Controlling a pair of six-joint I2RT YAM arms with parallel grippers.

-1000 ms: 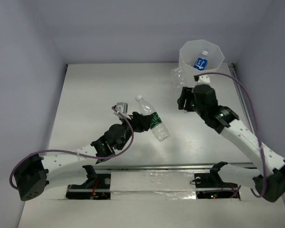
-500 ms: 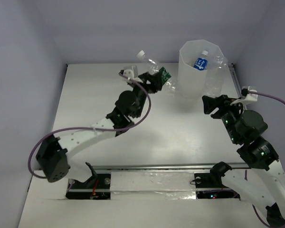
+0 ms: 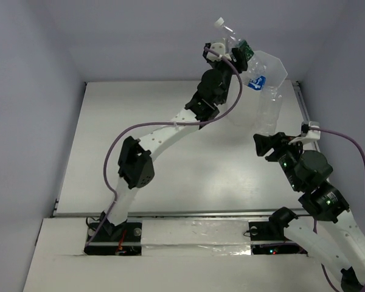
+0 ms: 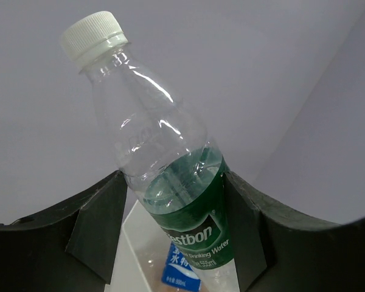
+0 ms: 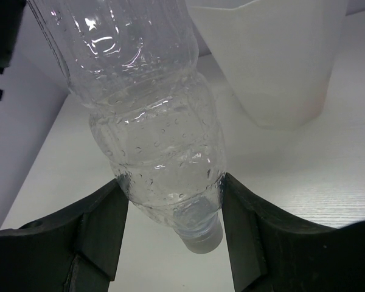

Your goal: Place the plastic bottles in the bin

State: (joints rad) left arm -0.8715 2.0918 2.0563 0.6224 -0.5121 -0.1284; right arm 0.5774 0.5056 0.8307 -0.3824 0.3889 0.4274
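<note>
My left gripper (image 3: 233,55) is raised high over the bin (image 3: 249,107) and shut on a clear bottle with a green label (image 3: 241,50) and a white cap, which points up and left. The left wrist view shows that bottle (image 4: 170,176) squeezed between both fingers, with the bin's rim (image 4: 131,240) below. Inside the bin lies a blue-labelled bottle (image 3: 257,81). My right gripper (image 3: 269,142) is shut on a label-less clear bottle (image 3: 269,103), cap down, in front of the bin. In the right wrist view the fingers press its shoulder (image 5: 152,121) just above the cap (image 5: 201,235).
The bin (image 5: 274,61) stands at the table's far right corner, close to the back and right walls. The white tabletop (image 3: 140,134) stretches left of it. Both arm bases sit along the near edge.
The left arm has lifted the green-labelled bottle from beside the bin to above its rim. The right arm, holding the clear bottle, has shifted slightly left and toward the near edge.
</note>
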